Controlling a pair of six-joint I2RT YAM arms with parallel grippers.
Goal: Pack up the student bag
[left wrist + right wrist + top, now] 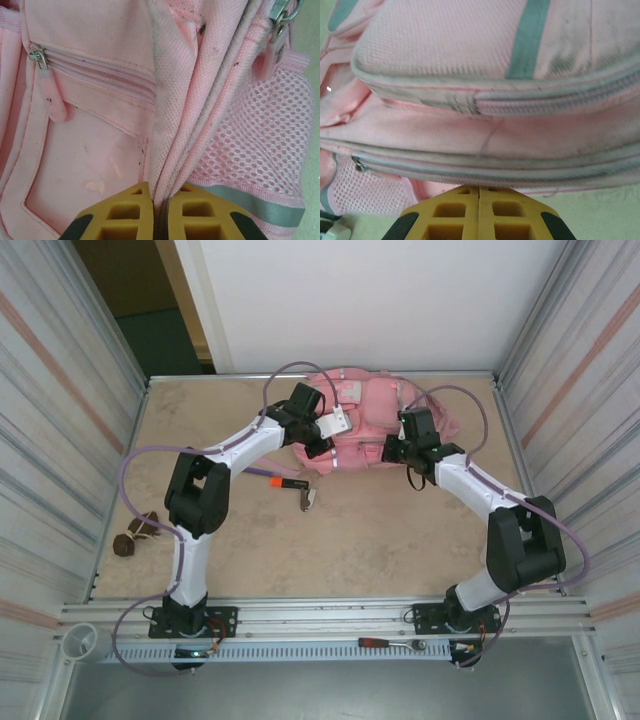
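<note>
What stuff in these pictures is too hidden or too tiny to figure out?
- What is inside the student bag: top view, its own fabric covers it.
- The small brown thing at the far left: top view, too small to name.
- Whether the right gripper pinches any fabric: right wrist view, its fingertips meet right under the bag's edge.

Backpack: pink all over, dark grubby flecks. Mesh pocket: pink-white netting, grey strip at its 6 o'clock. Left gripper: yellow, black corners. Table: mottled beige. Arms: white, black joints.
</note>
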